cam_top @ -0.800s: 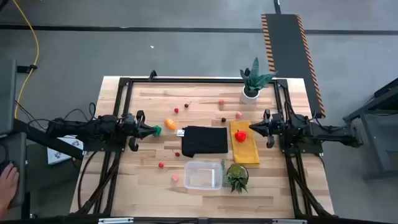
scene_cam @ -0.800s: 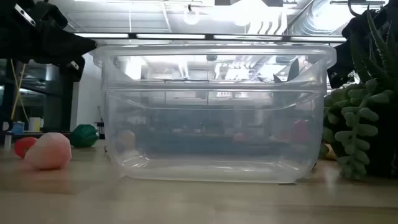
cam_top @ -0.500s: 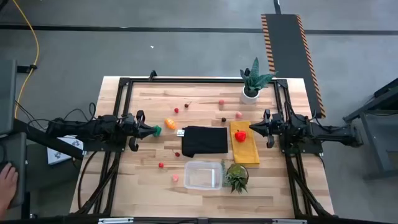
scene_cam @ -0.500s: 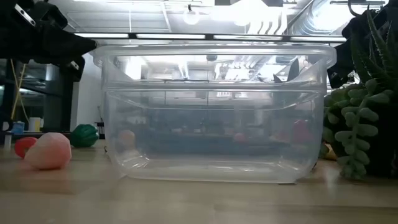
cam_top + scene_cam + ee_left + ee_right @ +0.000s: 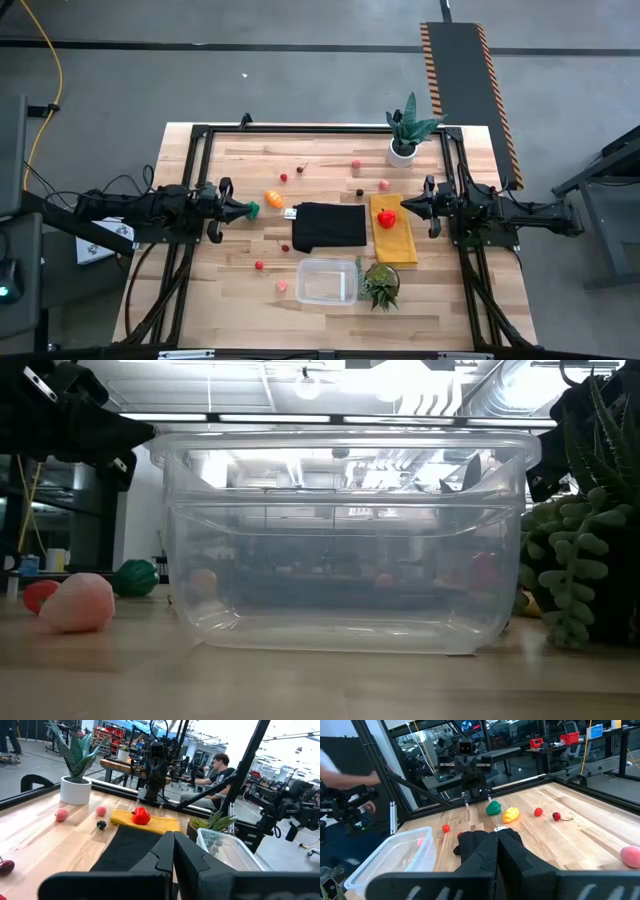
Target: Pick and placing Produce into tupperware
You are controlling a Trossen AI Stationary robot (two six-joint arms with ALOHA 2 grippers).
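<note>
The clear tupperware [image 5: 327, 281] stands near the table's front edge with nothing in it. The produce lies scattered: a red one [image 5: 387, 217] on a yellow cloth [image 5: 396, 243], an orange one [image 5: 273, 199], a green one [image 5: 254, 209], and small berries [image 5: 284, 178] [image 5: 360, 192] [image 5: 259, 265] on the wood. My left gripper [image 5: 243, 209] is shut and hangs raised just left of the green one, not touching it. Just right of the red one, my right gripper [image 5: 405, 208] is shut and holds nothing.
A black cloth [image 5: 329, 226] lies mid-table. A spiky plant in a white pot [image 5: 404, 135] stands at the far right, and a succulent [image 5: 381, 285] sits right beside the tub. A black frame [image 5: 190, 170] rims the table. People [image 5: 220, 767] are in the room beyond.
A person's hand beside the table's left side has gone out of the high view. Neither arm nor anything on the table has moved.
</note>
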